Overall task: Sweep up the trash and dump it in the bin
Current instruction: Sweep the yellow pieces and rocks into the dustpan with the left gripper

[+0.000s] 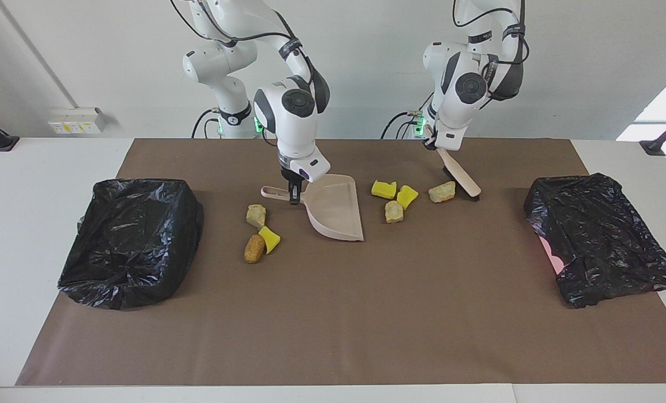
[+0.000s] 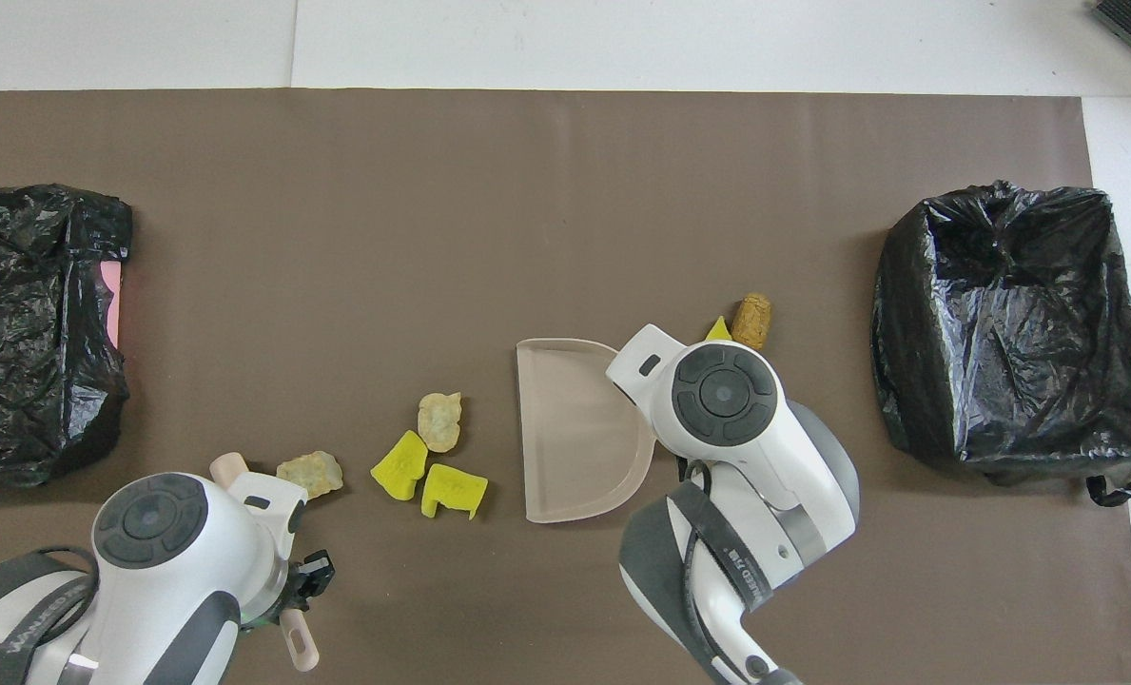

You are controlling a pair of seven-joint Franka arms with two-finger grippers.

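Skip the big stuff for now: brown mat, one black-bagged bin way out on the right jaws' side, a second bin way out on the left jaws' side, both well apart from either gripper.

Looks like the sweep-in step, with nothing in the pan yet.

Got the right gripper clamped on the dustpan handle, with the pan sloping down and away from those jaws. Can't tell if the lip is touching the mat. Press that lip flat first, mouth aimed at the pile, to stop lumps sliding under.

Got the left gripper closed tight on the brush handle, bristles slanting down from the jaws to the mat.

As for the trash: four pieces between the two sets of jaws, with a tan lump just beside the bristles. Three more near the right jaws on the handle side of the pan, brown lump included.

Sweep low and slow toward the pan mouth, short strokes, to avoid bouncing the spongy bits. Save the handle-side three for a second pass with the pan re-aimed.
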